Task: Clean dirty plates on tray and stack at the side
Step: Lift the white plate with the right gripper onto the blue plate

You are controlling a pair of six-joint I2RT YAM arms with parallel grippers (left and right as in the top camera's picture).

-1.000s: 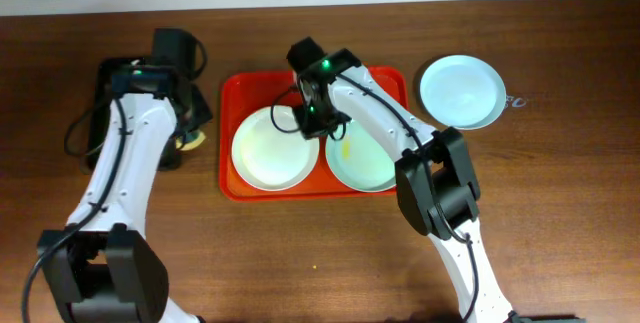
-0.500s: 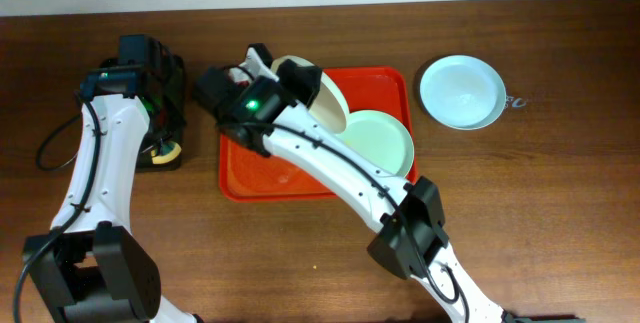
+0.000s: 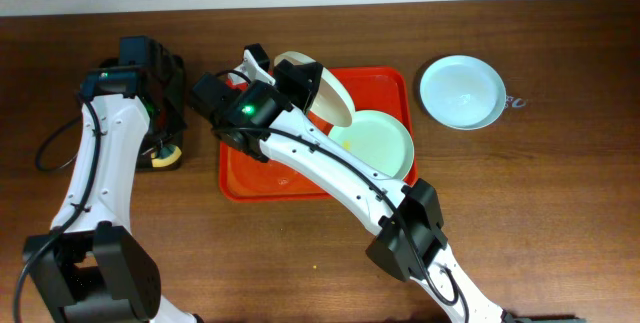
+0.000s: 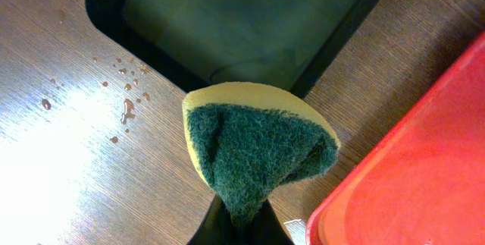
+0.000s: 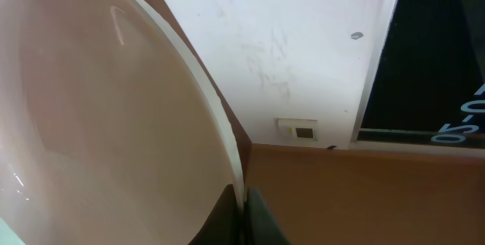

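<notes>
My right end effector (image 5: 247, 208) gripped the white plate (image 3: 322, 95) by its rim, tilted above the tray (image 3: 250, 178). My left end effector (image 4: 239, 218) pinched the sponge (image 4: 258, 150) over the worktop (image 4: 68, 146), near the tray.

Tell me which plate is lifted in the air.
The white plate, held tilted in the right gripper above the tray. One green plate lies flat on the tray, the other on the table.
</notes>
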